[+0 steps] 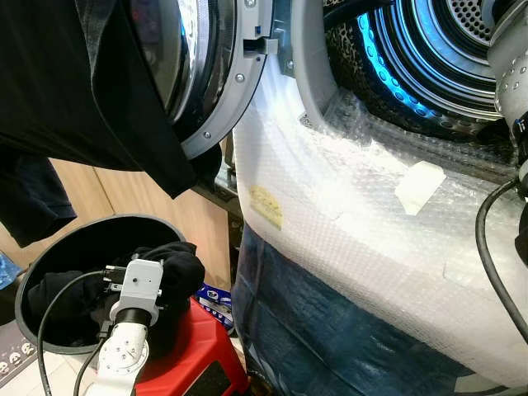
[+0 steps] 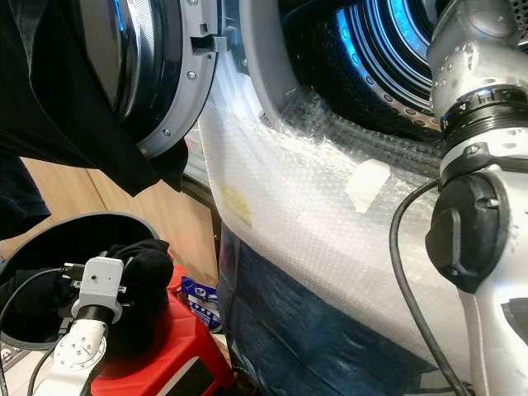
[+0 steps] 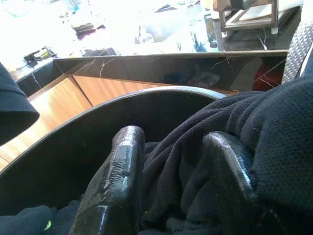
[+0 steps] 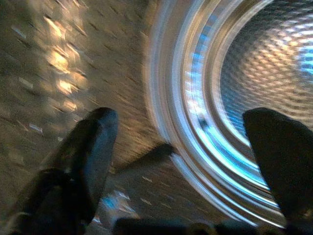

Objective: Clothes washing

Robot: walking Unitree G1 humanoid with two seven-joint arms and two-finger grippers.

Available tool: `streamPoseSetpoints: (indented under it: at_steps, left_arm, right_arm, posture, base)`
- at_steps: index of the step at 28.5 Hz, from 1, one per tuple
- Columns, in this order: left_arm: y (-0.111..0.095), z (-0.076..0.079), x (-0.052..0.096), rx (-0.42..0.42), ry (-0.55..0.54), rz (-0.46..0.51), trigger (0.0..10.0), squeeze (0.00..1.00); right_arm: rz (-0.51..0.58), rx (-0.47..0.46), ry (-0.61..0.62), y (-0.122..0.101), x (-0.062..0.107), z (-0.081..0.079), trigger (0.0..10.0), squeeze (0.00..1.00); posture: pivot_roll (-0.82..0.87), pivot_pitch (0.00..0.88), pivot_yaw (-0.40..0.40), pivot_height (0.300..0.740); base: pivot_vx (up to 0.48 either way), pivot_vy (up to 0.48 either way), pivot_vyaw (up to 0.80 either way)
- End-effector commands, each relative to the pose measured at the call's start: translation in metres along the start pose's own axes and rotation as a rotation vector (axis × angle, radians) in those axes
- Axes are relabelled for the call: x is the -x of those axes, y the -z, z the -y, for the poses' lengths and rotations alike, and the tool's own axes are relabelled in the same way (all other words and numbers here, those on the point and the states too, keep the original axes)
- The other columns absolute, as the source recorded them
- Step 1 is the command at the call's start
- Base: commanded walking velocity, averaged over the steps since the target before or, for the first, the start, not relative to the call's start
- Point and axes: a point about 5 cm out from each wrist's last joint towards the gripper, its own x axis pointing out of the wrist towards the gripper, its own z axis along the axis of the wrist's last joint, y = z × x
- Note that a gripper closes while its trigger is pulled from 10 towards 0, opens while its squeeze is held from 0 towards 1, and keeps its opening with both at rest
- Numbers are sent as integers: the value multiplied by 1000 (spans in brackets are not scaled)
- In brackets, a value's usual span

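Left end effector (image 3: 171, 186) of mine is down in the black laundry basket (image 1: 33, 272), its two fingers (image 3: 117, 181) set a little apart around a fold of dark clothing (image 3: 254, 127); I cannot say they pinch it firmly. Right end effector (image 4: 186, 161) is at the mouth of the washing machine drum (image 1: 462, 33), fingers spread wide and holding nothing. The basket stands beside a red stool (image 1: 194, 355), below the open washer door (image 1: 223, 74), over which another black garment (image 1: 74, 74) hangs.

I judge the risk is a weak grip: the thick cloth could slip when I lift. The hanging garment and the door edge are right above the basket, so my load may catch there. The cable (image 1: 487, 247) near my right arm could also snag on the bubble wrap (image 1: 355, 206).
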Motion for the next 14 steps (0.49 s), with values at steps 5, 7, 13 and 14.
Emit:
streamPoseSetpoints:
  at_steps: [5,7,13,14]
  left_arm:
    - [2,7,4,3,35,-17,10000,0]
    - [2,7,4,3,35,-17,10000,0]
    - [3,13,5,8,66,-24,10000,0]
    - [2,13,5,10,64,-23,10000,0]
  right_arm:
    - [89,-34,-62,-27,2,0,10000,0]
    - [89,-34,-63,-27,2,0,10000,0]
    - [141,20,-189,-27,53,-17,10000,0]
    - [100,18,-206,-16,60,-18,10000,0]
  posture:
    - [50,89,2,740]
    - [50,89,2,740]
    - [23,106,6,740]
    - [30,106,0,740]
  base:
    - [0,0,0]
    - [0,0,0]
    - [0,0,0]
    - [0,0,0]
